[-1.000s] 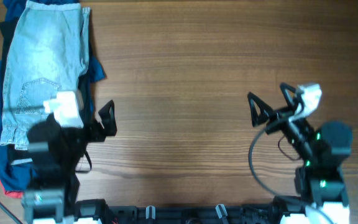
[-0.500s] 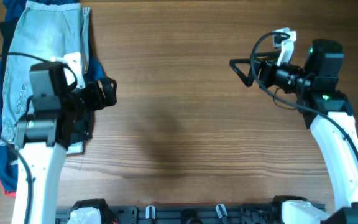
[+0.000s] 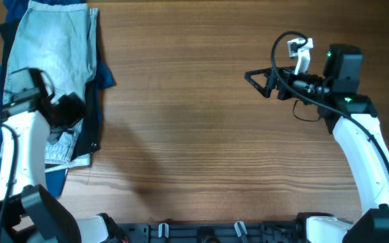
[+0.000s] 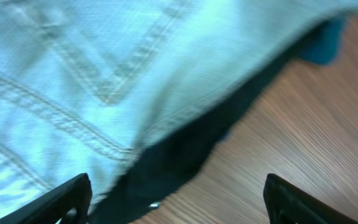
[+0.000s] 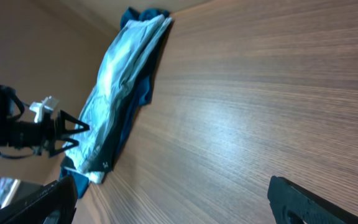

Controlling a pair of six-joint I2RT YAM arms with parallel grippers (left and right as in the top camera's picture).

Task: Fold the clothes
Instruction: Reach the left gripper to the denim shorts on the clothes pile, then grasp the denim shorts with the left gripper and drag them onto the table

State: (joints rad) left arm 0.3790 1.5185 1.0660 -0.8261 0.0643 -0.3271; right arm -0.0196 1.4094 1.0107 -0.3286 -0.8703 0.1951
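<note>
Denim shorts lie flat at 10 o'clock on the table, on top of a pile of navy, white and red clothes. The left gripper hangs over their pocket end at 9 o'clock, fingers wide apart and holding nothing. Stitched seams and a dark cloth edge show beneath it. The right gripper hovers at 2 o'clock over the wood, fingers spread and empty.

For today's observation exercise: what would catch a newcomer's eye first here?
The faded light blue denim shorts top a pile of other clothes at the left edge of the wooden table. The left gripper hangs open over them; the right gripper is open above bare wood.
</note>
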